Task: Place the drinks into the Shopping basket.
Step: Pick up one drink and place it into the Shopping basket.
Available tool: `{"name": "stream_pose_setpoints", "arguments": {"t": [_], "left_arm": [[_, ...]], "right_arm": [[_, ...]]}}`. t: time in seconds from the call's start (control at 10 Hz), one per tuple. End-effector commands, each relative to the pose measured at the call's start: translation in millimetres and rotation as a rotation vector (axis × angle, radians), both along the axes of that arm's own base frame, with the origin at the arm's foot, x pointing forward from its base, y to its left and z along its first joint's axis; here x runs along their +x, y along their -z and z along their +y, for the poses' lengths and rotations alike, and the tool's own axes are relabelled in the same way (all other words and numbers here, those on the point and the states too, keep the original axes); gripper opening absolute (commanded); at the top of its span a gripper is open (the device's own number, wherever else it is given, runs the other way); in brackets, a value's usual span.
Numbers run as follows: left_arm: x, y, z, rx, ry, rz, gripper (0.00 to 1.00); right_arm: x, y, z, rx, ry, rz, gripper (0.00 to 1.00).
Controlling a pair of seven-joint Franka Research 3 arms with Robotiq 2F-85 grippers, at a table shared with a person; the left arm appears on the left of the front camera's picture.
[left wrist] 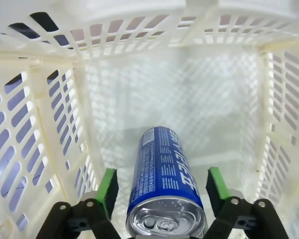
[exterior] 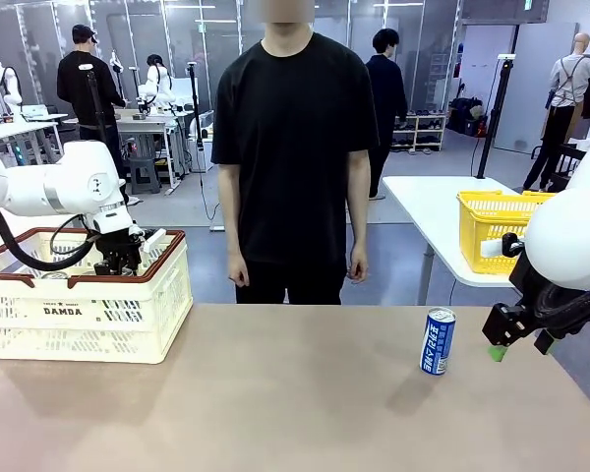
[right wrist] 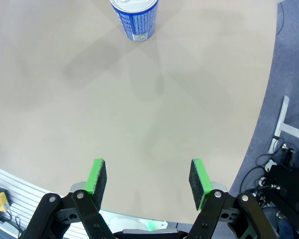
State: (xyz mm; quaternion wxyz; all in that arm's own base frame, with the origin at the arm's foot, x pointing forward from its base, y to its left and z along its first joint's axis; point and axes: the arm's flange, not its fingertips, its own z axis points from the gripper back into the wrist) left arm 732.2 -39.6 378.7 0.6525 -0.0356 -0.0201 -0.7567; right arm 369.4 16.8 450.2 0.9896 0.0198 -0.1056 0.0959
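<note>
**Left wrist view.** I am looking down into the Shopping basket (left wrist: 35, 149). Its cream-white plastic walls are pierced by rows of rounded slots, and its floor is showing a fine lattice. The left gripper (left wrist: 162, 171) is hanging inside with its green pads spread, leaving a sliver of clear space on each side of the first can (left wrist: 162, 149), so it is gripping nothing. That can is a slim blue metal cylinder with white lettering and a silver pull-tab top. Its top is facing the camera and its body is pointing at the basket floor; I cannot tell whether it is resting there. One slotted wall is lying close beside a pad.

**Front view.** The left gripper (exterior: 118, 258) is sitting below the brown rim of the Shopping basket (exterior: 79, 315), at the left end of the table (exterior: 275, 403). The second can (exterior: 438, 341), also blue, is standing upright toward the right side. The right gripper (exterior: 521, 346) is hovering near it, apart from it and closer to the right edge.

**Right wrist view.** The right gripper (right wrist: 147, 164) is holding its pads wide apart and empty. The second can (right wrist: 134, 17) is standing well ahead on the smooth, matte tan table (right wrist: 139, 99), with bare surface between them and the curved table edge running along one side.
</note>
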Motion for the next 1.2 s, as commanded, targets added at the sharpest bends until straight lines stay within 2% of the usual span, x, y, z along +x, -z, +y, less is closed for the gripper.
{"name": "stream_pose_setpoints", "arguments": {"t": [0.0,0.4,0.7,1.1], "left_arm": [[-3,-10,4,-0.037,-0.011,-0.027,1.0],[-21,-44,8,-0.033,-0.021,-0.062,1.0],[-30,-81,14,-0.055,-0.036,-0.096,1.0],[-38,-101,23,-0.038,-0.079,-0.112,1.0]], "right_arm": [[-1,0,-1,0.002,0.0,-0.001,0.84],[-1,0,-1,0.002,0.0,-0.001,0.84],[-1,0,-1,0.002,0.0,-0.001,0.84],[-1,0,-1,0.002,0.0,-0.001,0.84]]}}
